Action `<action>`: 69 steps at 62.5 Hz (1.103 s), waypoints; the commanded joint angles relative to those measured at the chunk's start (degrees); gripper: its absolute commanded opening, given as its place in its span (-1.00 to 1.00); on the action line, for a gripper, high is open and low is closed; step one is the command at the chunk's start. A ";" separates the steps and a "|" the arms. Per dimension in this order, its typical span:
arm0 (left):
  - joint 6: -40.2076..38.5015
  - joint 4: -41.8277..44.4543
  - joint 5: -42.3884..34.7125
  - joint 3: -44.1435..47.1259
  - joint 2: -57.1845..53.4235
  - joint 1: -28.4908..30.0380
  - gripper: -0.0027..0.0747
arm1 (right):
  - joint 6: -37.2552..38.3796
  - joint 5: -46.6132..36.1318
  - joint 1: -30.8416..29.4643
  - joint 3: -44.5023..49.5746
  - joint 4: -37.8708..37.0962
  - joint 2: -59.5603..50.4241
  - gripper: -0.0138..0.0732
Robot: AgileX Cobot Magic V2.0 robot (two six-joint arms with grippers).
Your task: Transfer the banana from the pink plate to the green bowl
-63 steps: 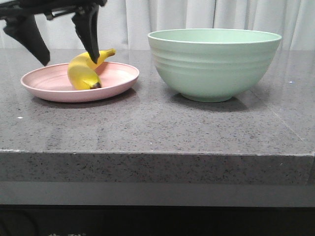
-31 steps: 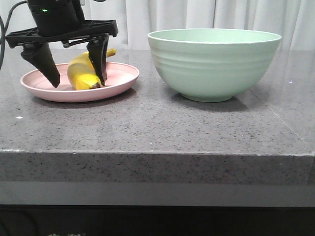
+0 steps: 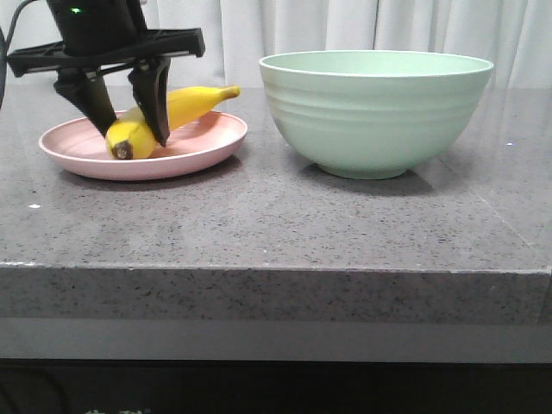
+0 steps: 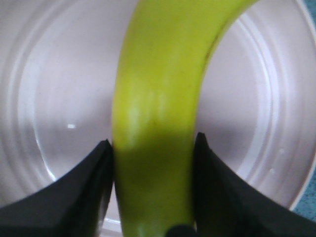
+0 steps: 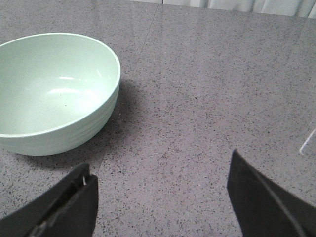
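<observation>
A: How far along is the transfer?

B: Early, I'd judge. The left gripper (image 3: 129, 136) is clamped on the banana (image 3: 185, 105), a finger pressed to each side near its dark-tipped end, as the left wrist view shows. The fruit sits over the pink plate (image 3: 207, 142) toward the left edge of the worktop; it still rests on the plate. The carry across and the drop are both left to do.

A: And the containers?

B: The plate has nothing but the banana. The green bowl (image 3: 376, 112), toward the right side of the worktop and apart from the plate, is empty in the right wrist view.

A: The other arm?

B: The right gripper (image 5: 163, 197) hangs unclenched over bare stone near the bowl, holding nothing
</observation>
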 commanded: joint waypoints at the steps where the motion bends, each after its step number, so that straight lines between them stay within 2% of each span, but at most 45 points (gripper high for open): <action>1: -0.39 -0.37 -0.24 -4.26 -3.28 -0.42 -0.44 | -0.21 -4.96 -0.21 -1.84 -0.45 0.41 0.61; 12: 2.47 -0.37 1.99 -9.43 -5.68 -0.42 -0.44 | -0.21 -5.83 -0.21 -1.84 -0.45 0.41 0.61; 23: 6.23 -0.37 1.13 -8.96 -11.41 -0.42 -0.44 | -0.21 -5.83 -0.21 -1.84 -0.45 0.41 0.61; 30: 8.63 -0.37 -0.97 -5.79 -16.23 -0.29 -0.44 | -0.21 -5.83 -0.21 -1.84 -0.45 0.41 0.61; 43: 13.86 -2.47 -8.46 6.39 -27.19 0.19 -0.44 | -0.21 -5.65 -0.21 -1.84 -0.45 0.41 0.61; 52: 24.50 -14.87 -11.26 15.45 -33.37 4.26 -0.44 | -0.21 -5.52 -0.21 -1.84 -0.45 0.41 0.61; 55: 32.04 -21.99 -11.85 18.72 -35.61 6.63 -0.44 | -0.21 -5.22 -0.21 -1.84 -0.45 0.41 0.61; 59: 38.09 -31.28 -12.42 22.34 -38.34 9.94 -0.44 | -0.21 -4.73 -0.21 -1.84 -0.45 0.41 0.61; 69: 53.09 -44.73 -12.42 30.99 -43.86 14.01 -0.44 | -0.21 -3.40 -0.21 -1.84 0.56 0.41 0.61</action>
